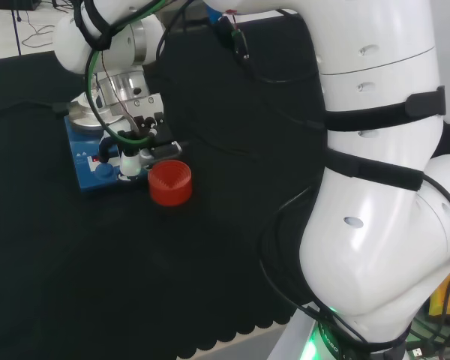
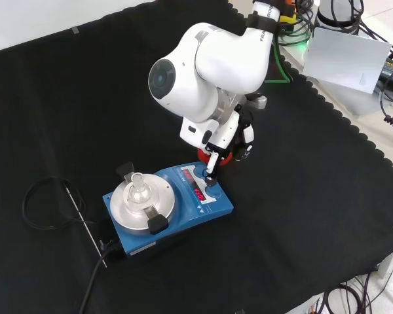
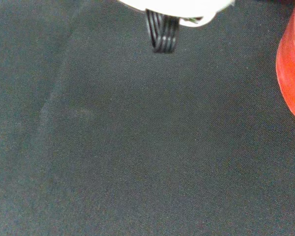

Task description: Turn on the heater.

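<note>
Head view: we see the blue heater (image 1: pixel 97 161) at centre left of the frame on the black tabletop (image 1: pixel 210 262), with a red ribbed ring (image 1: pixel 169 182) just to its right. The robot hand (image 1: pixel 139 146) hangs over the heater's right end, one finger (image 1: pixel 129 163) pointing down onto the control panel. Contact looks likely, but we cannot confirm it here.

Front view: the heater (image 2: pixel 167 203) sits at lower centre, a small clear glass vessel (image 2: pixel 138 186) on its round metal plate (image 2: pixel 143 204). The robot hand (image 2: pixel 224 140) comes down from the white arm (image 2: pixel 209 59); one straight finger (image 2: pixel 211 167) reaches the blue knob (image 2: pixel 210 186) at the panel's right end, the others drawn back and gripping nothing. Red displays (image 2: pixel 193 183) on the panel appear lit, so we judge the switching either just done or in progress; only the confirmation and withdrawal would remain.

Wrist view: black cloth (image 3: pixel 137 147), a bundle of black cables (image 3: pixel 162 34), and the red ring (image 3: pixel 292 73) cut off at the right edge.
</note>
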Robot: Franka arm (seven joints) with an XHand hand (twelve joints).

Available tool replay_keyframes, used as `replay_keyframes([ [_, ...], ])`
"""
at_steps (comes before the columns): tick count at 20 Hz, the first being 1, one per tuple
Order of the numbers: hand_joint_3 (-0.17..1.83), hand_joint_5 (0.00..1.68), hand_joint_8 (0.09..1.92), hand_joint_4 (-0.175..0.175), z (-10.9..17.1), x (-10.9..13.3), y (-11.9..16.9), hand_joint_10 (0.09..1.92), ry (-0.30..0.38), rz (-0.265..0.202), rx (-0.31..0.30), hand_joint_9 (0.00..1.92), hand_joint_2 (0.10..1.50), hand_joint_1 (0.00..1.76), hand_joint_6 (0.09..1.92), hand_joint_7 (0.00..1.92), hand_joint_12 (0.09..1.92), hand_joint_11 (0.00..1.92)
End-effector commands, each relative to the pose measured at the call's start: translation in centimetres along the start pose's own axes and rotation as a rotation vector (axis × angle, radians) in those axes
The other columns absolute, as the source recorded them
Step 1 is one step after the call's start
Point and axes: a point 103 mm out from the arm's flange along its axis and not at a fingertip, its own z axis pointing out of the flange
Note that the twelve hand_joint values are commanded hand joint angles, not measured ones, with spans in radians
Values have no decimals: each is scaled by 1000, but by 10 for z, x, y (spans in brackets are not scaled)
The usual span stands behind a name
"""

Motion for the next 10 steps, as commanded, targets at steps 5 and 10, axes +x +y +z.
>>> replay_keyframes([
  [5,941,282,1552,-44,4,2,2,1329,-7,-1,14,1487,731,1388,515,1476,1195,1142],
  [10,942,278,1552,-44,5,2,3,1328,-3,-1,14,1487,731,1389,525,1476,1195,1142],
])
